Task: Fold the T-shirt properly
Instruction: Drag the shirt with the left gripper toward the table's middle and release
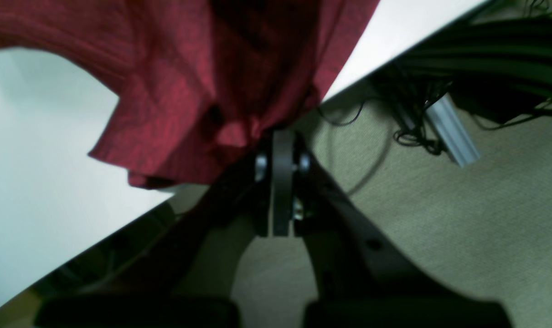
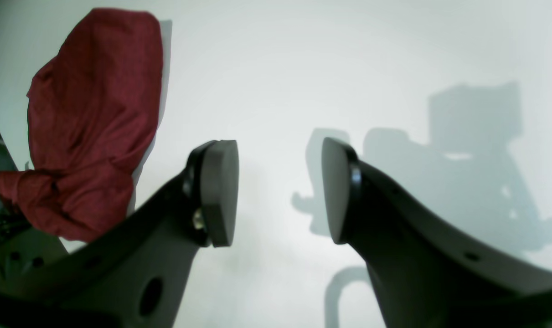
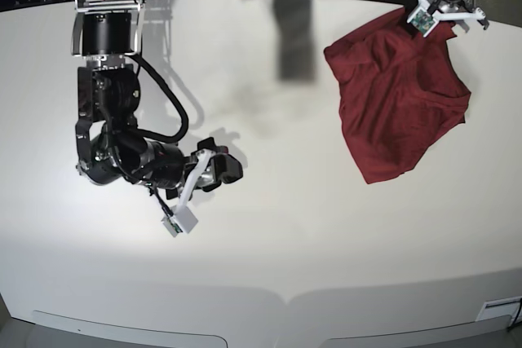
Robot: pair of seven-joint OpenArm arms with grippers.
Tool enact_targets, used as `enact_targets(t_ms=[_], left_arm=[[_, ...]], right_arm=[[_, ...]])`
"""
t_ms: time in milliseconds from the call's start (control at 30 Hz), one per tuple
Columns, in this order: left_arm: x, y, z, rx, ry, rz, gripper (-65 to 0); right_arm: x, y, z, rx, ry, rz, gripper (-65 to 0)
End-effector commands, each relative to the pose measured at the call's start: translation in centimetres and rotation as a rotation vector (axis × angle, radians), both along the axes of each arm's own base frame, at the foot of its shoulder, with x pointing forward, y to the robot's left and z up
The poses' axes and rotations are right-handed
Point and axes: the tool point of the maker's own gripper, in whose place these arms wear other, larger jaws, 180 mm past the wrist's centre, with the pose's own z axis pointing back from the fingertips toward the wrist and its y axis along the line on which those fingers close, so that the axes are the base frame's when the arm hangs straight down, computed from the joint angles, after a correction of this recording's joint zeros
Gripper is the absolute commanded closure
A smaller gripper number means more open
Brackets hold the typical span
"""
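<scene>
Maroon T-shirt (image 3: 400, 112) near table (image 3: 269, 266) far edge, wide bare white around.

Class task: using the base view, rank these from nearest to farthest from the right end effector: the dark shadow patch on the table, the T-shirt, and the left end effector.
1. Dark shadow patch: on the table top, up and to the right of the right end effector.
2. T-shirt: crumpled on the view's right side.
3. Left end effector: top right corner, shut on the T-shirt's upper edge.

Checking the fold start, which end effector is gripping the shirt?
The left end effector, shut on the maroon T-shirt at the table's far edge; the right end effector gapes empty.
</scene>
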Motion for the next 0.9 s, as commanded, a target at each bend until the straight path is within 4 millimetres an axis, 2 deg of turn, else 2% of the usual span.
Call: enact_targets(t_ms=[0, 100, 167, 300, 367, 467, 533, 700, 867], left_arm=[[0.4, 0.1, 0.6, 0.005, -0.029, -0.010, 0.0], [1.4, 0.9, 0.7, 0.063, -0.090, -0.054, 0.0], [1.7, 1.9, 0.1, 0.110, -0.119, -0.085, 0.0], [1.9, 4.9, -3.2, 0.186, -0.097, -0.086, 0.0], [2.9, 6.9, -4.4, 0.237, -0.110, -0.064, 0.0], [5.7, 9.7, -5.1, 0.306, -0.194, -0.001, 0.0], [7.4, 10.6, -5.5, 0.313, -0.228, 0.009, 0.0], [12.2, 11.7, -5.7, 0.277, -0.332, 0.024, 0.0], [18.3, 11.9, -3.5, 0.231, -0.485, 0.028, 0.0]], right_arm=[[1.2, 0.3, 2.0, 0.033, -0.065, 0.001, -29.7], [1.2, 0.3, 2.1, 0.034, -0.066, 0.001, -29.7], [1.2, 0.3, 2.0, 0.032, -0.065, 0.001, -29.7], [1.2, 0.3, 2.0, 0.032, -0.065, 0.001, -29.7], [1.2, 0.3, 2.0, 0.033, -0.066, 0.000, -29.7], [1.3, 0.3, 2.2, 0.040, -0.071, -0.002, -29.7], [1.3, 0.3, 2.2, 0.043, -0.074, -0.004, -29.7], [1.3, 0.3, 2.2, 0.043, -0.075, -0.004, -29.7], [1.3, 0.3, 2.2, 0.043, -0.075, -0.004, -29.7]])
